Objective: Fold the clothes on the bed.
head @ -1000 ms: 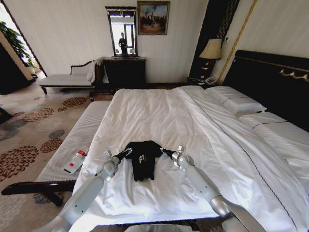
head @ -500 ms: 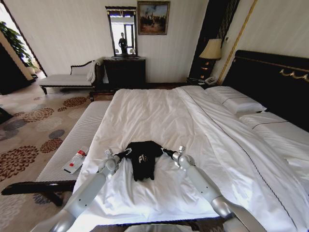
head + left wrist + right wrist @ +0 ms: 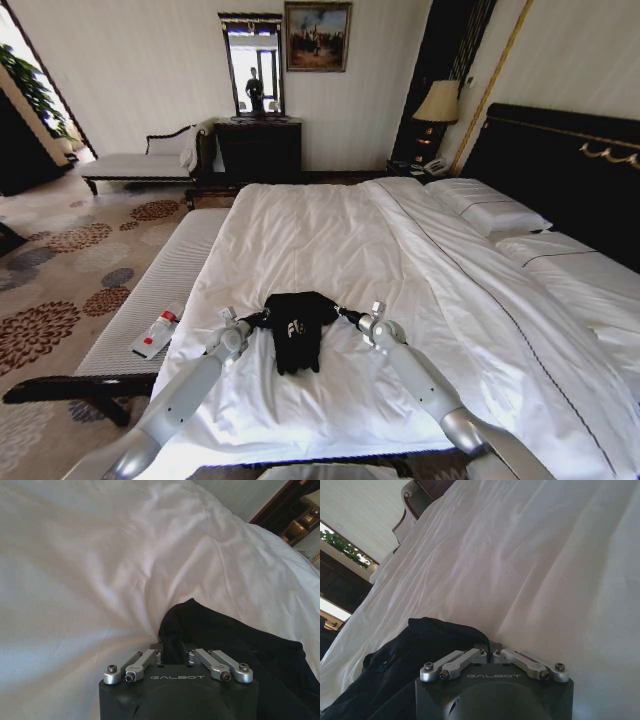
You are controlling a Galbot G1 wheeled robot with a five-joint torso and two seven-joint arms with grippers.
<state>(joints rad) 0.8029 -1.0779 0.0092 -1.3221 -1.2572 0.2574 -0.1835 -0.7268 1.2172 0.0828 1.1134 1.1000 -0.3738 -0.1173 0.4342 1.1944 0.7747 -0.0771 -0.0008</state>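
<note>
Both grippers are at the T-shirt (image 3: 297,325): the left gripper (image 3: 262,318) is closing on its left edge and the right gripper (image 3: 345,316) pinches its right edge, with the fingers drawn tight on black cloth, as its wrist view confirms (image 3: 172,655) (image 3: 490,652).

The T-shirt lies bunched in a narrow dark heap near the foot edge of the bed (image 3: 330,240), toward the bench-side corner, with white lettering showing on top. Judged from this, folding is under way but not finished: the sides are gathered inward, yet the cloth is lumpy and uneven, with a loose tail pointing toward the near side edge. A neat flat fold is still to be made.

Bedding is white, soft and creased; it wrinkles around the grip points. Pillows (image 3: 487,210) sit by the dark headboard (image 3: 560,170). At the foot of the bed stands a pale bench (image 3: 150,300) with a bottle (image 3: 157,331) lying on it. Beyond are a patterned carpet (image 3: 60,270), a chaise (image 3: 140,160), a dark dresser (image 3: 258,148) under a mirror (image 3: 252,65), a framed painting (image 3: 317,36) and a lamp (image 3: 437,102).
</note>
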